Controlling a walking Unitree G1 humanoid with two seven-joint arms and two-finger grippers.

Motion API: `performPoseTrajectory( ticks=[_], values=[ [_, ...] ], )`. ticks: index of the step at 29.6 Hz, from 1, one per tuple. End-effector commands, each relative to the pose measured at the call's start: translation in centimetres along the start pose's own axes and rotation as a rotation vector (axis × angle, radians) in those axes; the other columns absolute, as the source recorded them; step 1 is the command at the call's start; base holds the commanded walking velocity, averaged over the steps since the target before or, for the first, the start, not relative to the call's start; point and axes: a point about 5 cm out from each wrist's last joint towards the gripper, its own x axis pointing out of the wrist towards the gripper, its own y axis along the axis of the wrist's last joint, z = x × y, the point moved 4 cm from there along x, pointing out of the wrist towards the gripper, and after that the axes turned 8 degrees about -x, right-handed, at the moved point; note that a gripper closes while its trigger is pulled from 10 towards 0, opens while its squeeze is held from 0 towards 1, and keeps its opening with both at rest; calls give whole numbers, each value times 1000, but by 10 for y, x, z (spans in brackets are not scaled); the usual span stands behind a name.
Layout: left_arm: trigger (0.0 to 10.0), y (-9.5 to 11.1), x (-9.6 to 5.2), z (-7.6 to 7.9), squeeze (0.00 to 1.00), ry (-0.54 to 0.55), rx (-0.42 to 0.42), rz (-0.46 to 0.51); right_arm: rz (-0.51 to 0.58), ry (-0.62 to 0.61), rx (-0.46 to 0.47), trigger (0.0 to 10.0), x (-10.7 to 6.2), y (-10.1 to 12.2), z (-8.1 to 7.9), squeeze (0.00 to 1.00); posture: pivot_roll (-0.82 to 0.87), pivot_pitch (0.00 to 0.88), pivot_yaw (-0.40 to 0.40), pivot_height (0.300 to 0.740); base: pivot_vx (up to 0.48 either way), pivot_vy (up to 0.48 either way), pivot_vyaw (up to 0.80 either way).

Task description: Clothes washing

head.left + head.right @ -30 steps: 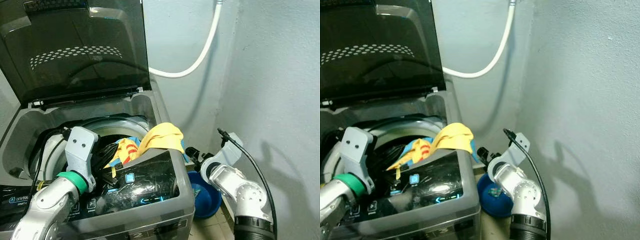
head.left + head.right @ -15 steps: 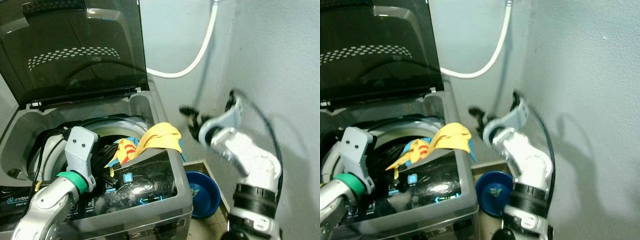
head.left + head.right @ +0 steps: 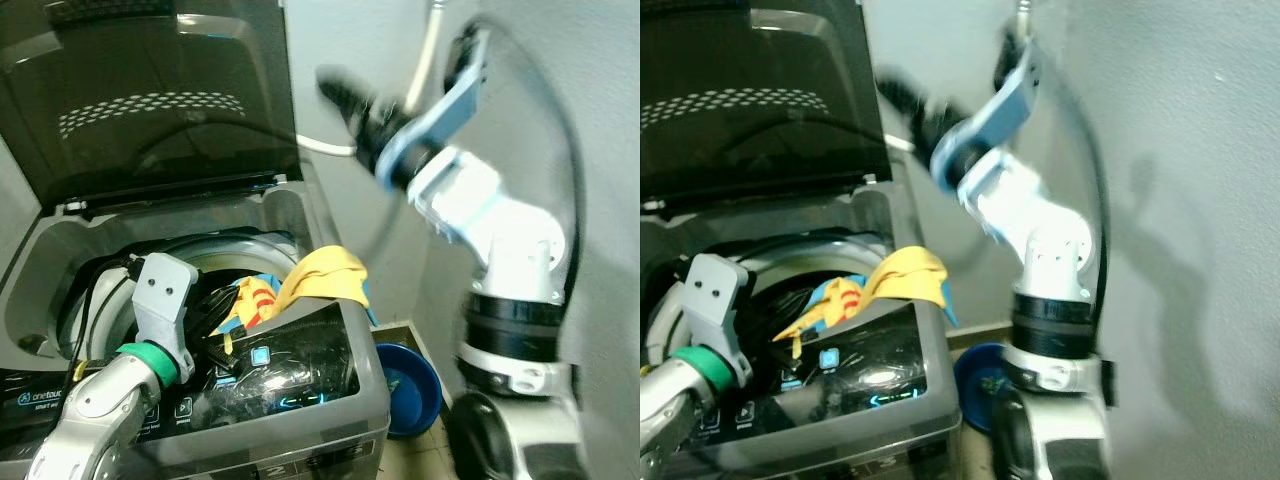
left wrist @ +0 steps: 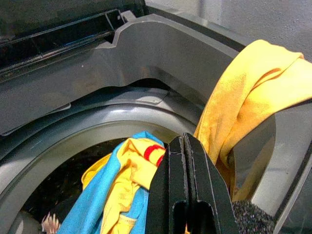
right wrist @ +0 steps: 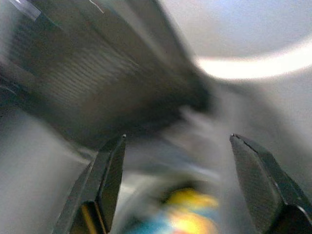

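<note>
Two pincers: the left pincer [image 4: 184, 161], shut and empty, sits right beside the yellow cloth [image 3: 325, 274] draped over the washer [image 3: 300, 420] rim; the right pincer [image 3: 345, 95] is open, raised well above.

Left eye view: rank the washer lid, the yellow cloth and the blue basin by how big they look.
1. washer lid, largest by far.
2. yellow cloth.
3. blue basin, partly hidden by the washer, so its place after the cloth is unsure.
</note>
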Motion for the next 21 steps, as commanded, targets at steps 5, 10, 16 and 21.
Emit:
performPoseTrajectory(
  ticks=[5, 10, 16, 21],
  values=[
    [10000, -6, -3, -4, 0, 23, 9, -21, -99, -108, -50, 10000, 7, -45, 26, 0, 52, 61, 90, 740, 0, 0, 0],
    [10000, -7, -5, -4, 0, 27, 7, -23, -146, -172, 58, 10000, 3, -61, 39, 0, 49, 62, 89, 740, 0, 0, 0],
    [10000, -7, -5, -3, 0, 25, 4, -22, -230, -240, 315, 10000, -4, -91, 50, 0, 48, 61, 90, 740, 0, 0, 0],
    [10000, -7, -4, -2, 0, 21, 4, -21, -325, -190, 569, 10000, -12, -125, 32, 0, 45, 61, 95, 740, 0, 0, 0]
  ],
)
